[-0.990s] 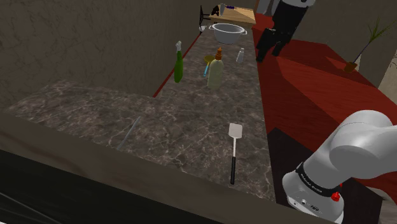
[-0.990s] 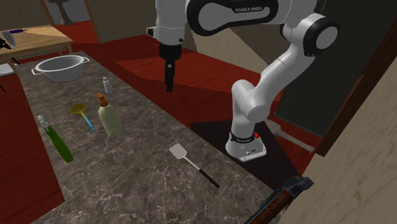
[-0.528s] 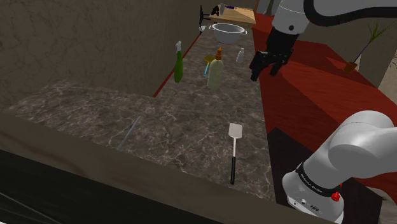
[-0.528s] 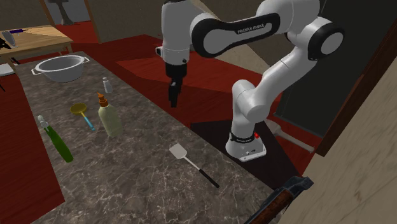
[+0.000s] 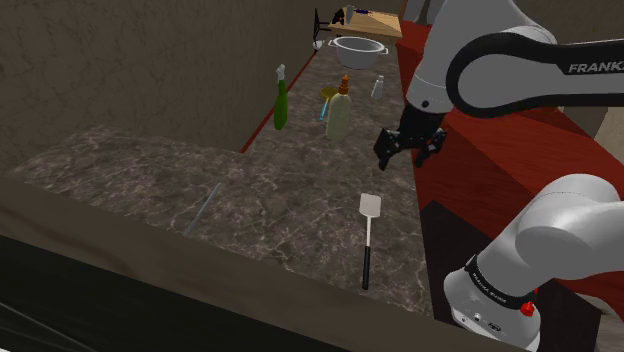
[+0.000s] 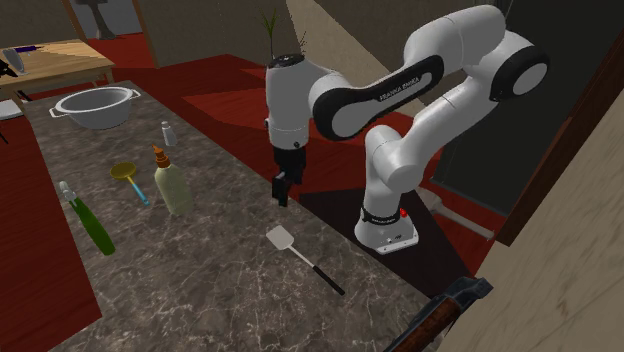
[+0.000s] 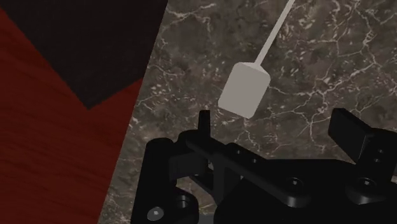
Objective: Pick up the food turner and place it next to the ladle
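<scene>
**Pincer released above table, turner blade just ahead of it**

Position: white flat-bladed food turner with thin black handle (image 5: pixel 368 235) (image 6: pixel 303 260) lies flat on the dark veined marble table (image 5: pixel 260 190) (image 6: pixel 200 280) (image 7: pixel 318 57), near the edge on the stand's side. All-black pincer (image 5: pixel 404 157) (image 6: pixel 283 198) (image 7: pixel 277 127) hovers over the same edge, off the blade end, between the turner and the bottles. No contact. In the wrist view the fingers stand wide apart with nothing between them; the pale blade (image 7: pixel 245 89) sits just beyond the tips, its stem running away from the pincer.

Count on table:
- turners: 1
- ladles: 1, yellow cup with a blue-green handle (image 5: pixel 327 97) (image 6: pixel 130 178), just beside the pale bottle and well apart from the turner
- bottles: 2, a pale one with an orange cap (image 5: pixel 338 115) (image 6: pixel 172 188) and a green spray bottle (image 5: pixel 281 100) (image 6: pixel 90 222)
- small clear shaker (image 5: pixel 377 87) (image 6: pixel 166 132): 1
- white two-handled bowl (image 5: pixel 358 48) (image 6: pixel 96 105): 1, at the far end

Surroundings: long narrow table, red floor (image 5: pixel 490 130) (image 6: pixel 230 95) alongside, plain brown walls (image 5: pixel 150 60).
</scene>
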